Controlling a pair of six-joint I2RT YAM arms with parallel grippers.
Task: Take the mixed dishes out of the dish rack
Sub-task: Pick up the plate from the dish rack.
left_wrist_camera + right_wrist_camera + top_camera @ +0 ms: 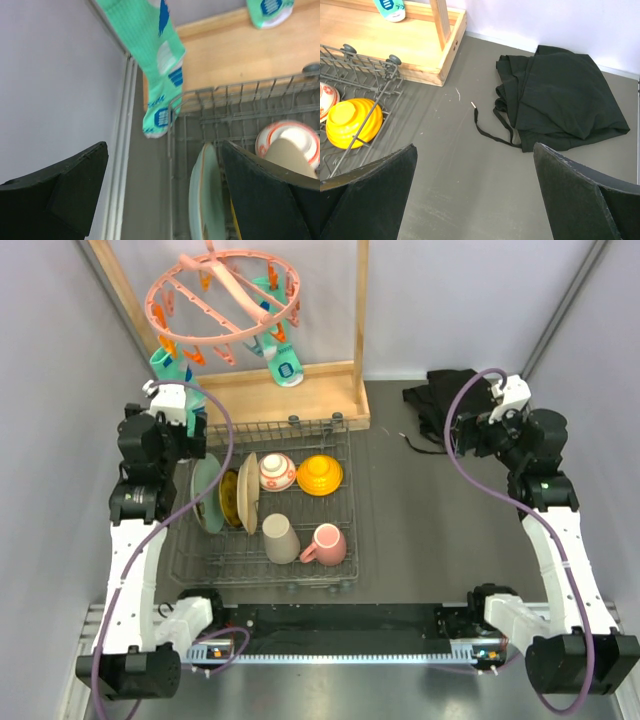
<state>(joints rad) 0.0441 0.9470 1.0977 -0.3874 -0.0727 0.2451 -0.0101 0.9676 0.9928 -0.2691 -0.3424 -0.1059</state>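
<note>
The dark wire dish rack (215,552) holds three upright plates at its left: pale green (207,493), small yellow patterned (230,498) and cream (248,492). A red-white bowl (277,472) and an orange bowl (320,475) lie at the back. A beige cup (280,538) and a pink mug (326,545) lie in front. My left gripper (165,200) is open and empty over the rack's far left edge, high above and behind the pale green plate (205,200). My right gripper (475,200) is open and empty above bare table right of the rack. The orange bowl (352,122) shows at its left.
A wooden frame (300,390) with a pink peg hanger (225,295) stands behind the rack. Green socks (160,65) hang from it near my left gripper. A black cloth (560,95) lies at the back right. A wall runs close along the left.
</note>
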